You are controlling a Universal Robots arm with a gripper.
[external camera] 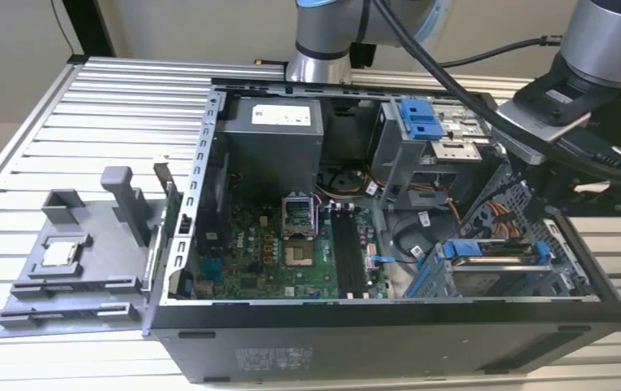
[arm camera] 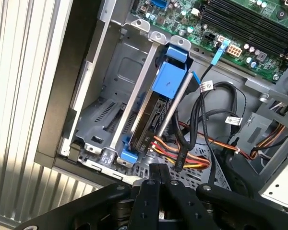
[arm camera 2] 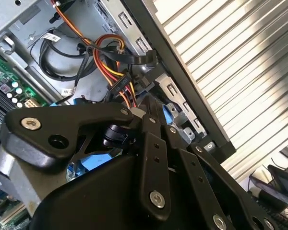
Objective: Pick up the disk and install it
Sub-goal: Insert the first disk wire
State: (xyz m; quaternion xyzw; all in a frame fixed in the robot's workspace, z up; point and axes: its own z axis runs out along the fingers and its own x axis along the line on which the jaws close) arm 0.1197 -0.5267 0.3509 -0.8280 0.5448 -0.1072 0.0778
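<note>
Sitting in the case's drive bay point(arm camera: 105, 120) — disk point(arm camera: 170, 84), blue carrier rail showing

Light: bright, even, from overhead | Glare: sunlit streaks on the ribbed silver aluminium table point(arm camera: 24, 120) — nearly washed out | Shadow: deep inside the open black computer case point(external camera: 288, 326) | Focus: near black linkage soft.

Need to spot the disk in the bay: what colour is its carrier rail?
Blue, clearest on the disk in the first wrist view.

Wrist views close inside case point(external camera: 398, 318)
</note>
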